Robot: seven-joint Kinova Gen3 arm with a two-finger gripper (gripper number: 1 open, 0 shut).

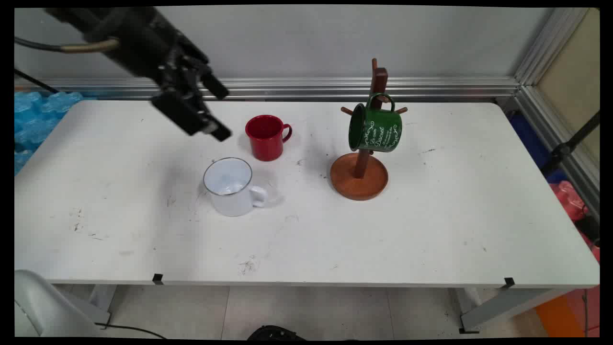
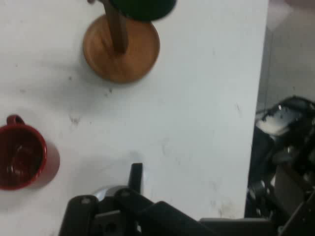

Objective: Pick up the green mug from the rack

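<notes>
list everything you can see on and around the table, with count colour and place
red mug: 1, red, upright on the table behind the white mug, handle to the picture's right
white mug: 1, white enamel with a dark rim, upright near the table's middle, handle to the picture's right
green mug: 1, green with white lettering, hung by its handle on a peg of the mug tree
mug tree: 1, brown wood, round base and upright post with pegs, right of the two mugs
table: 1, white, scuffed
blue padding: 1 pile, blue, off the table's left end
claw: 1, black, raised above the table left of the red mug, holding nothing
</notes>
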